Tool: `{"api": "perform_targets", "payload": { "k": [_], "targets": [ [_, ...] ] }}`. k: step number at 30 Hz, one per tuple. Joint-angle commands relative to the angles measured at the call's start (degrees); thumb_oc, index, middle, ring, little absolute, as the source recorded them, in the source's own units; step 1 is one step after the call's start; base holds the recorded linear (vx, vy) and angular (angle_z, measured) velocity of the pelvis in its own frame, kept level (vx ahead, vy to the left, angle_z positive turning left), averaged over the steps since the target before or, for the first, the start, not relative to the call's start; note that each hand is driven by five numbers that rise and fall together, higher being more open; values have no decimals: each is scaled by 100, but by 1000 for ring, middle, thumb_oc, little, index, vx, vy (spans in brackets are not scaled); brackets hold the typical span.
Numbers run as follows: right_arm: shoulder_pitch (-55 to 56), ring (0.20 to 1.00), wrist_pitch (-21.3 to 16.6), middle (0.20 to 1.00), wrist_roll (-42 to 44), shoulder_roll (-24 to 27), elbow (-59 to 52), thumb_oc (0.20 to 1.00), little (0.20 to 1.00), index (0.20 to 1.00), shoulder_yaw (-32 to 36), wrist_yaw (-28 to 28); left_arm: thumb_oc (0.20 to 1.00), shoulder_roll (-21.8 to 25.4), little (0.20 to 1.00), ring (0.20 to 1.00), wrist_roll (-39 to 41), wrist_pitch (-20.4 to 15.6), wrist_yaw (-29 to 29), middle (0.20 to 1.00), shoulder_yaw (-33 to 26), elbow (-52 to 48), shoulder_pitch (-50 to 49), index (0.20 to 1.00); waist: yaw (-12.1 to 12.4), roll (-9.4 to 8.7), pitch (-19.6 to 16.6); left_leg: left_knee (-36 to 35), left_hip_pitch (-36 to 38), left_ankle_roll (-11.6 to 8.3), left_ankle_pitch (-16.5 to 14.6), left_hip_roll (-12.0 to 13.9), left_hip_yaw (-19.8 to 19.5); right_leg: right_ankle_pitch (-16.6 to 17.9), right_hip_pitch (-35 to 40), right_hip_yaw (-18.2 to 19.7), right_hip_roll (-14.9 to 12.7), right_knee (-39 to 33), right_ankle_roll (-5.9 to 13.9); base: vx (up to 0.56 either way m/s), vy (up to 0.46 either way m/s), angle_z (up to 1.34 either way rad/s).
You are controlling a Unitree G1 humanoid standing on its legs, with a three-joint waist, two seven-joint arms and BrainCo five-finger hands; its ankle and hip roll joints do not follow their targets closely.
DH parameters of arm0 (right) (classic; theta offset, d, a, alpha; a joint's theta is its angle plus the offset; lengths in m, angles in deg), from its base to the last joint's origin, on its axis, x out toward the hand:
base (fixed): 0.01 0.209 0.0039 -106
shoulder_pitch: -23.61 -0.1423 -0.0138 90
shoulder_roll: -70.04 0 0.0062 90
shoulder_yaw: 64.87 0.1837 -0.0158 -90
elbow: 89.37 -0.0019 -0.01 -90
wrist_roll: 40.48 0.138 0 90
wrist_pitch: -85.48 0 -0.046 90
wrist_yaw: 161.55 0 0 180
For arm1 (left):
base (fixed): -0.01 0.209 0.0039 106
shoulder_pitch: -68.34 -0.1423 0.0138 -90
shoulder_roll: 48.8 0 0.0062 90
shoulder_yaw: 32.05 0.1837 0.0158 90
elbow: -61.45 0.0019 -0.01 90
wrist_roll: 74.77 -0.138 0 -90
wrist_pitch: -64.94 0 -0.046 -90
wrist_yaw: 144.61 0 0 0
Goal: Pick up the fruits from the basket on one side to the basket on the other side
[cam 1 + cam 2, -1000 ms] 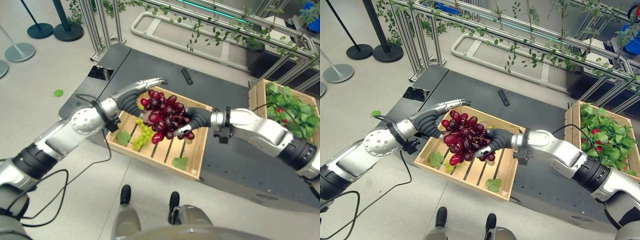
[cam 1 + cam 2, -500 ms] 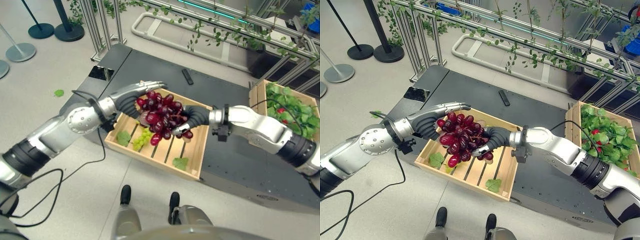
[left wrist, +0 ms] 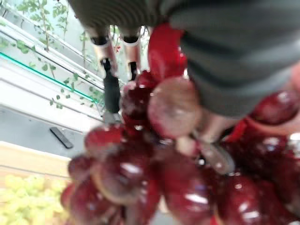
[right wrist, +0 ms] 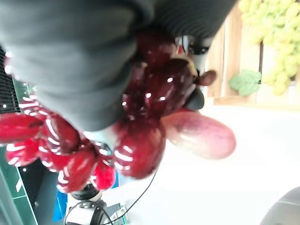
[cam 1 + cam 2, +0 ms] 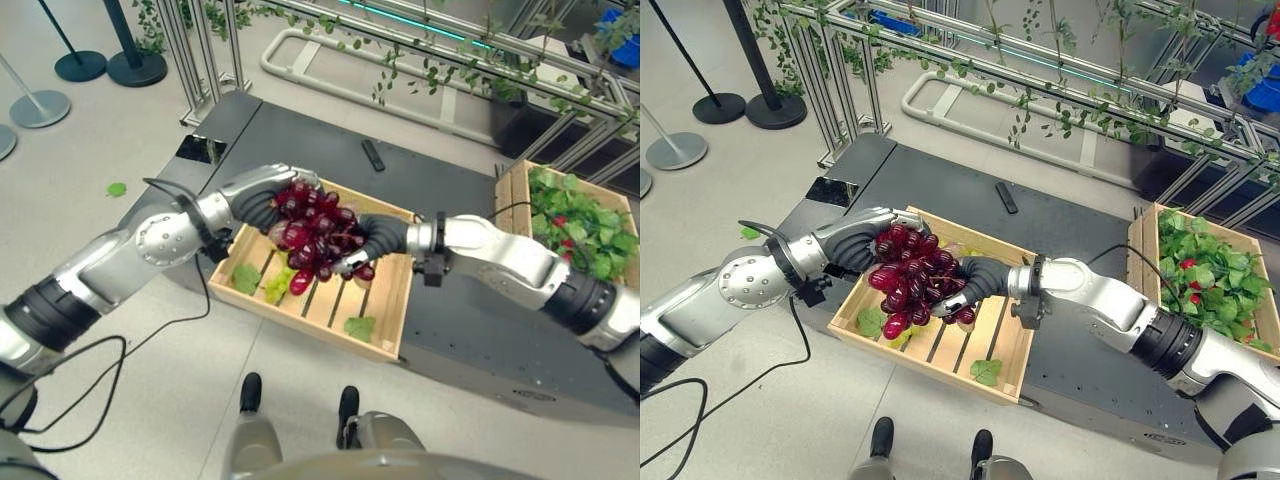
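Dark worktop (image 5: pixel 300 135): both hands, left hand (image 5: pixel 262 192) and right hand (image 5: pixel 372 240), curl fingers around soft, fragile red grapes (image 5: pixel 315 235) above 12 o'clock crate (image 5: pixel 385 300); support underneath.

Pale grey floor (image 5: pixel 80 190), dark low platform (image 5: pixel 1080 225), vine-hung metal railing (image 5: pixel 1040 60), black stanchion bases (image 5: pixel 135 65).

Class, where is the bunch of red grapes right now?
In the left eye view, the bunch of red grapes hangs between the left hand and right hand, over the wooden crate holding green grapes.
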Motion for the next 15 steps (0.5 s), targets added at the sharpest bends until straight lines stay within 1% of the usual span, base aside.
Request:
{"api": "perform_targets", "payload": {
  "k": [1,9,13,15],
  "targets": [
    [-633,200,-633,200,101,-456,-427,200,200,200,75,41,200,-251,200,200,-93,-267,66,200,-109,-188,-10,200,-137,-227,-303,413,283,237,-861,-214,79,339,-26,110,-145,-264,501,0,0,0],
    [-679,200,-620,200,52,-670,-368,200,200,200,59,62,200,-316,200,200,-109,-264,105,200,-226,-151,-133,200,-118,-235,-315,419,266,246,-865,-225,91,366,-33,148,-142,-300,497,0,0,0],
    [-672,200,-628,200,30,-672,-357,200,200,200,64,66,200,-345,200,200,-114,-270,120,200,-267,-148,-161,200,-110,-241,-301,415,263,251,-865,-226,94,367,-30,144,-143,-300,497,0,0,0],
    [-630,200,-655,200,-31,-623,-360,200,200,200,123,87,200,-406,200,200,-103,-271,142,200,-376,-118,-296,200,-101,-250,-289,416,249,253,-860,-230,84,367,-26,138,-154,-306,502,0,0,0]
  ]
}}
